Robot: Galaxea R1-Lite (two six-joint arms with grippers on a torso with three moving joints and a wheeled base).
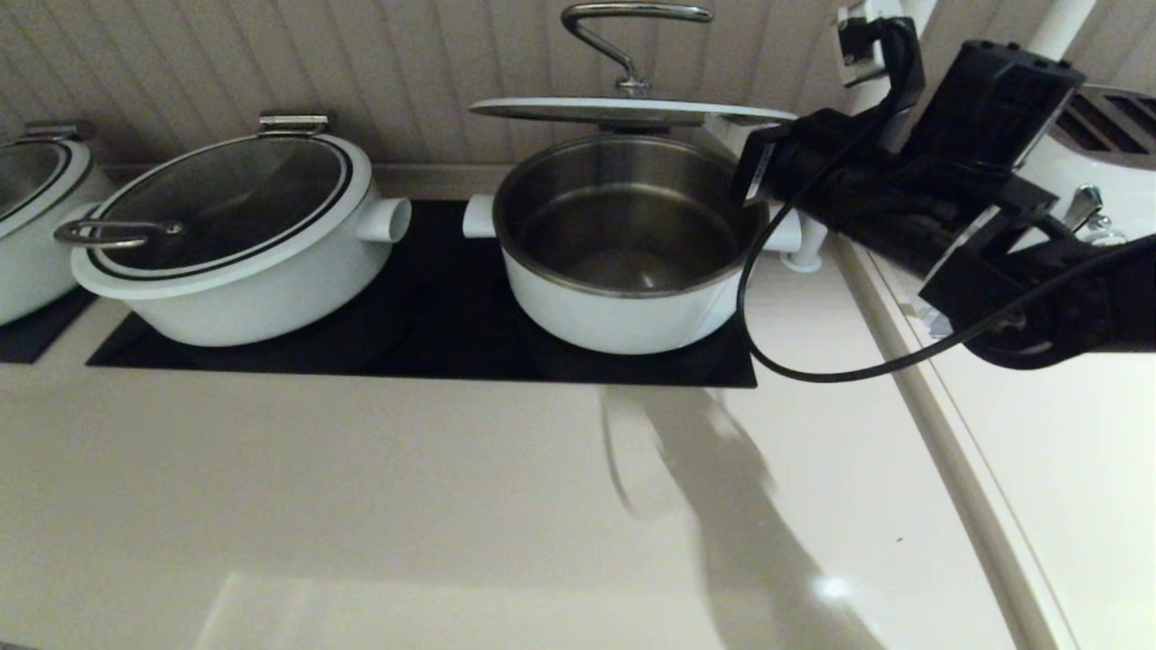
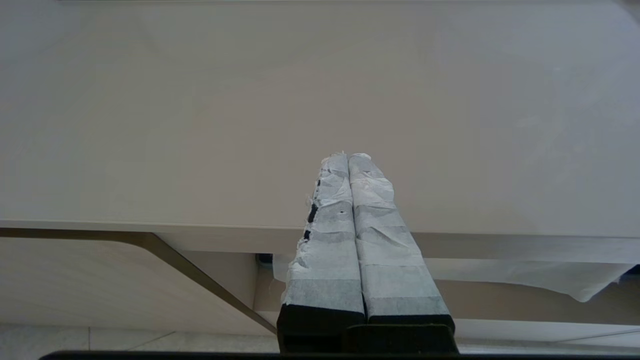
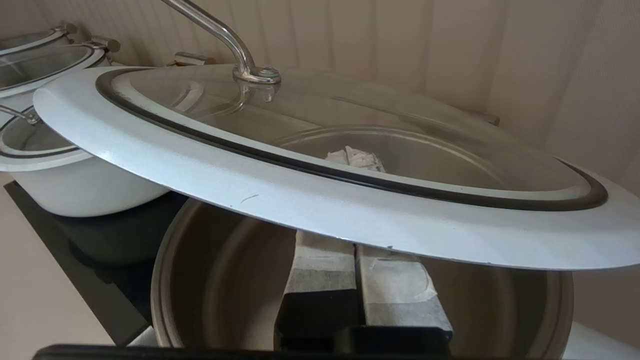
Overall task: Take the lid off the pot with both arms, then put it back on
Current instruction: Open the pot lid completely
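My right claw (image 3: 356, 161) under lid (image 1: 623, 110), pads together, propping it above pot (image 1: 623, 262), not pinching. Lid near level, slightly tilted, loop handle (image 1: 628, 36) pointing up; round, no long axis. Judge: glass, heavy, slick, fragile; grab rim or handle. My left claw (image 2: 348, 160) closed, empty, over worktop (image 2: 200, 125), away from pot.
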